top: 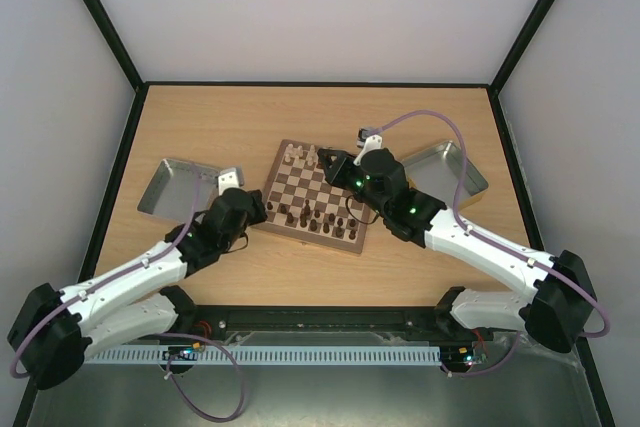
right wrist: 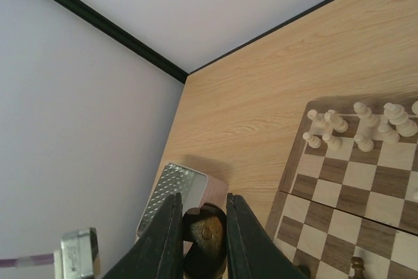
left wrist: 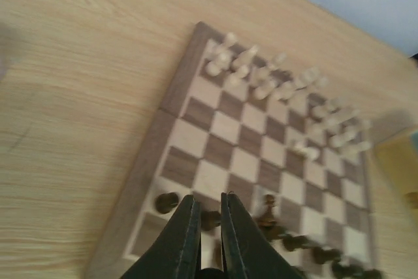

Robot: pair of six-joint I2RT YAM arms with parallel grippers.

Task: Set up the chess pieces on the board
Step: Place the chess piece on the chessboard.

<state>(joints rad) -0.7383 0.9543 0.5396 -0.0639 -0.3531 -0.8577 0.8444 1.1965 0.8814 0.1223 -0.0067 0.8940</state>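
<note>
The board [top: 318, 197] lies mid-table. Cream chess pieces [top: 300, 156] stand along its far edge and dark ones [top: 320, 219] along its near edge. My left gripper [top: 262, 212] hovers over the board's near left corner. In the left wrist view its fingers [left wrist: 209, 197] are shut to a thin slit, through which a dark piece [left wrist: 210, 219] shows on the board [left wrist: 196, 129] below. My right gripper [top: 335, 169] is over the far right of the board. In the right wrist view it [right wrist: 202, 197] is shut on a dark chess piece [right wrist: 209, 236], seen from its top.
A grey metal tray [top: 178, 187] sits left of the board and another [top: 450, 172] to its right. The left tray [right wrist: 171, 191] also shows beyond my right fingers. Black frame posts and pale walls enclose the table.
</note>
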